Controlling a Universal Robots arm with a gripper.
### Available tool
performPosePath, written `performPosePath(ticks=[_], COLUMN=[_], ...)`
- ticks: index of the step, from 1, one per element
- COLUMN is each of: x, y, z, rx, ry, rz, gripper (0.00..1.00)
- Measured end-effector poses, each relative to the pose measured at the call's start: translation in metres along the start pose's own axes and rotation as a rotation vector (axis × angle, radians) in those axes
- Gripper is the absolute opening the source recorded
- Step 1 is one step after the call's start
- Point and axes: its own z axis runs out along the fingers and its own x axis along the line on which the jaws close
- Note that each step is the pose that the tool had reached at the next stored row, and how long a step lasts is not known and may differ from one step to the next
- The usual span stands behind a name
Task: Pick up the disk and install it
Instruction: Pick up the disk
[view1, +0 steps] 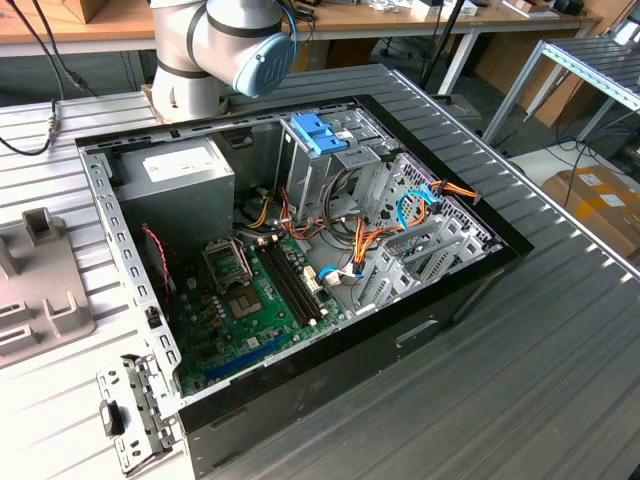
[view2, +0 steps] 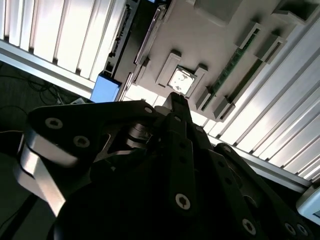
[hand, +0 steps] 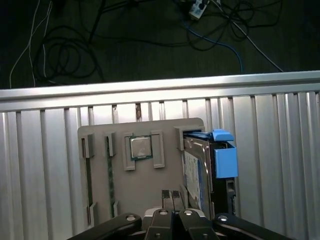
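Gripper (hand: 171, 194) fingers pressed together, holding nothing. Disk (hand: 196, 172) stood on edge in grey tray (hand: 100, 170) slot, near end hidden behind gripper.

No text is legible: the white sticker (view1: 180, 165) on the power-supply box (view1: 192, 212) and the label (hand: 192, 175) on the disk (hand: 207, 165) cannot be read.

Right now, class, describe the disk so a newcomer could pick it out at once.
On the ribbed metal table lies a grey holder tray. The disk stands on edge in the slot at one end of it, apart from the square chip. Only it has a silver body and bright blue plastic rails.
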Motion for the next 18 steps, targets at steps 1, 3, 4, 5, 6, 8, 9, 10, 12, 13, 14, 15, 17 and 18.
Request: performPosePath(ticks=[1, 3, 4, 5, 6, 8, 9, 10, 12, 13, 14, 15, 17, 18], x=[0.0000, 0.0000, 0.0000, 0.0000, 0.0000, 0.0000, 0.0000, 0.0000, 0.0000, 0.0000, 0.0000, 0.0000, 0.0000, 0.0000], y=[0.0000, 0.0000, 0.0000, 0.0000, 0.0000, 0.0000, 0.0000, 0.0000, 0.0000, 0.0000, 0.0000, 0.0000, 0.0000, 0.0000], z=[0.0000, 0.0000, 0.0000, 0.0000, 0.0000, 0.0000, 0.0000, 0.0000, 0.0000, 0.0000, 0.0000, 0.0000, 0.0000, 0.0000], rx=[-0.0001, -0.0003, -0.0004, -0.0006, -0.0007, -0.0009, -0.0011, -0.0012, -0.0014, -0.0016, -0.0017, -0.0018, -0.0020, -0.0020], ry=[0.0001, 0.0004, 0.0006, 0.0008, 0.0010, 0.0013, 0.0014, 0.0017, 0.0019, 0.0021, 0.0023, 0.0025, 0.0027, 0.0027], rz=[-0.004, -0.012, -0.018, -0.025, -0.030, -0.039, -0.043, -0.051, -0.060, -0.065, -0.070, -0.077, -0.083, -0.084], gripper=[0.11, 0.11, 0.11, 0.11, 0.11, 0.11, 0.11, 0.11, 0.11, 0.11, 0.11, 0.11, 0.11, 0.11])
